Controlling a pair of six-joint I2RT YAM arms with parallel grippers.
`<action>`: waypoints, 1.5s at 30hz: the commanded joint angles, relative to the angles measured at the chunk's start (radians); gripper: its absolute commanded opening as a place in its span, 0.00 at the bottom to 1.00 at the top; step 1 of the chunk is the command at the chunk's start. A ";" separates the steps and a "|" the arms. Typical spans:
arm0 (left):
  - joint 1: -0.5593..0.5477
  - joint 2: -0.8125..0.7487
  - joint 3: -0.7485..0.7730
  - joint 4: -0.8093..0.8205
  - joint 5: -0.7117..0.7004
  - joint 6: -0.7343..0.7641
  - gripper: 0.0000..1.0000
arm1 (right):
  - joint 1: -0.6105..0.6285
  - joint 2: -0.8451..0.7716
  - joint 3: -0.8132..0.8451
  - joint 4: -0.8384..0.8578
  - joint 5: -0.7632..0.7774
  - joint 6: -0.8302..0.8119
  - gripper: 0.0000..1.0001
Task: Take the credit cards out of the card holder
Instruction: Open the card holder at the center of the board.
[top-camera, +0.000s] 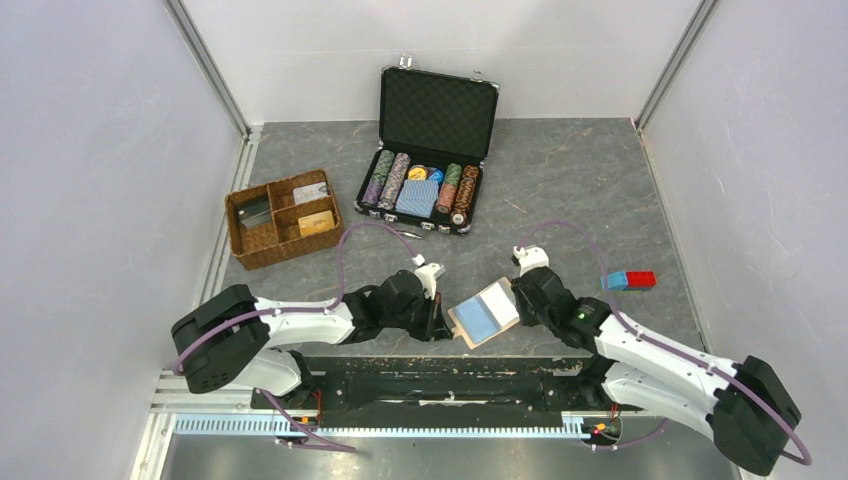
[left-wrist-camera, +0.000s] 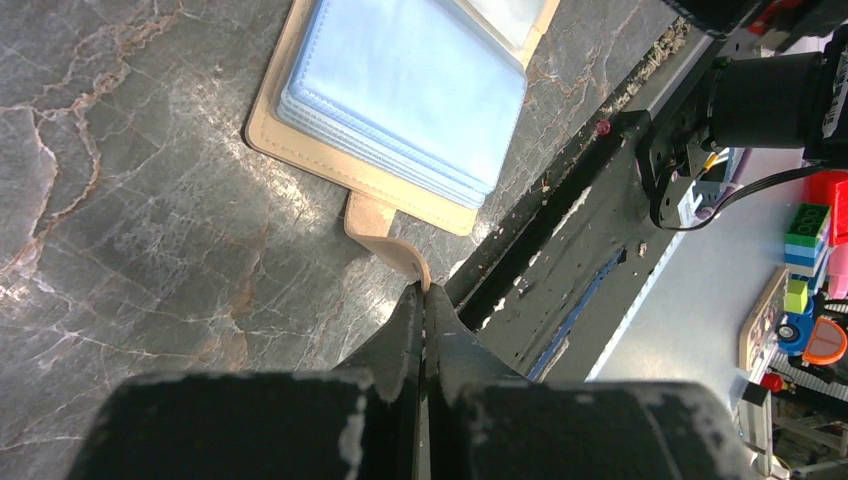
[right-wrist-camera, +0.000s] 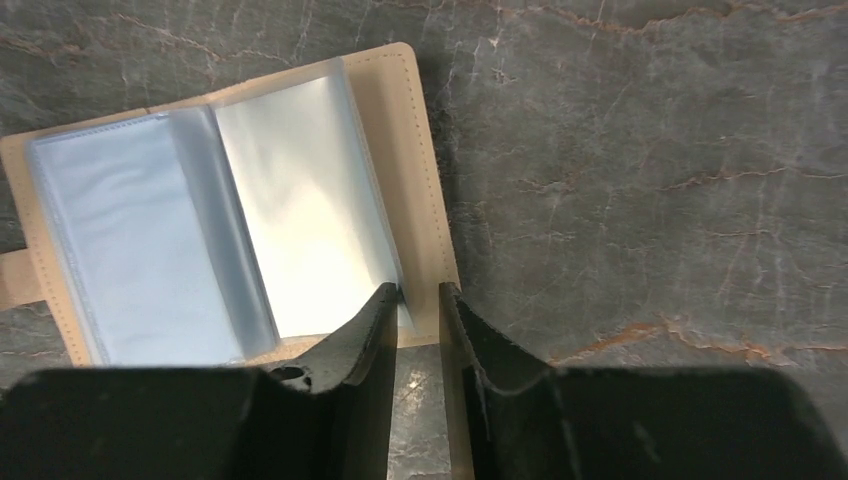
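The card holder (top-camera: 485, 313) lies open on the grey table between my two grippers, tan cover down and pale blue pockets up. It also shows in the left wrist view (left-wrist-camera: 400, 90) and the right wrist view (right-wrist-camera: 200, 230). No card shows in its clear pockets. My left gripper (top-camera: 440, 318) (left-wrist-camera: 424, 290) is shut on the strap tab (left-wrist-camera: 385, 235) at the holder's left edge. My right gripper (top-camera: 520, 300) (right-wrist-camera: 420, 290) is open by a narrow gap, its tips over the holder's right cover edge. Three credit cards (top-camera: 311, 190) lie in the wicker tray.
A brown wicker divided tray (top-camera: 236, 232) stands at the back left. An open black case (top-camera: 438, 110) behind holds poker chips and a blue deck (top-camera: 418, 197). Red and blue blocks (top-camera: 630, 280) lie at the right. The black front rail (top-camera: 430, 375) runs just in front of the holder.
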 joint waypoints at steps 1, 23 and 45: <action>0.002 -0.026 0.047 -0.020 -0.027 0.055 0.02 | -0.004 -0.067 0.123 -0.056 0.010 -0.008 0.26; 0.002 -0.029 0.064 -0.073 -0.059 0.065 0.02 | 0.022 0.068 0.088 0.259 -0.352 -0.075 0.40; 0.003 -0.036 0.058 -0.094 -0.062 0.066 0.02 | 0.245 0.282 0.063 0.270 -0.038 -0.079 0.69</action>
